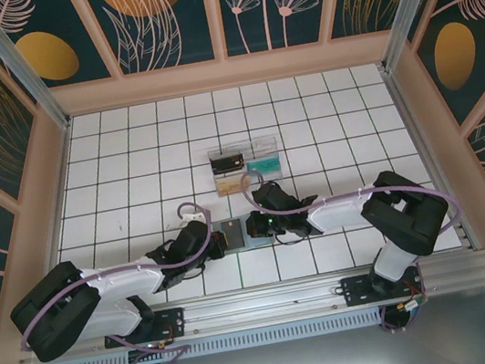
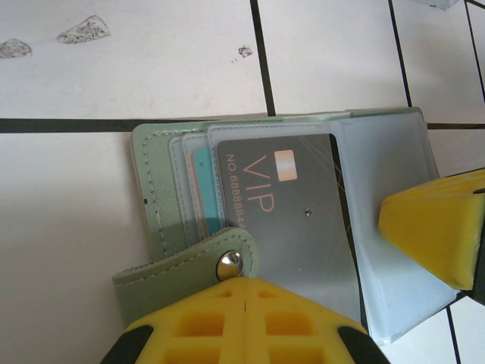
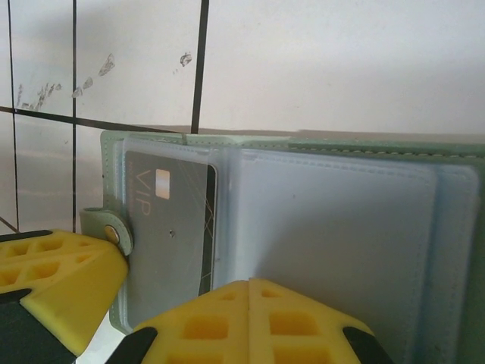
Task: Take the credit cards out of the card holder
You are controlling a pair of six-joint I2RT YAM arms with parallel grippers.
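The card holder (image 1: 233,236) lies open on the white tiled table (image 1: 129,163), near the arms and between the two wrists. The left fingers (image 2: 220,299) are pressed together over its near edge, right at the snap strap (image 2: 227,265); whether anything is caught between them cannot be told. The right fingers (image 3: 227,299) are also pressed together, resting against the clear sleeves (image 3: 333,227) on the other side. A grey VIP card (image 2: 288,220) sits in the top sleeve, with a teal card (image 2: 201,189) showing under it. Farther out on the table stands a clear tray (image 1: 245,165).
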